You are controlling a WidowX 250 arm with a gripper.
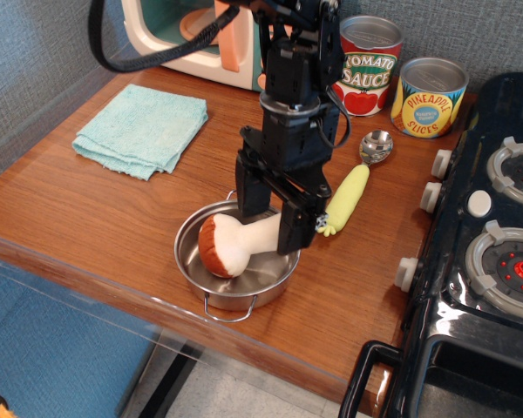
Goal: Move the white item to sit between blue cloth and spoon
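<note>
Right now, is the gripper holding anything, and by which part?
Nothing held yet: the open gripper straddles the white stem of the plush mushroom lying in the pot.
</note>
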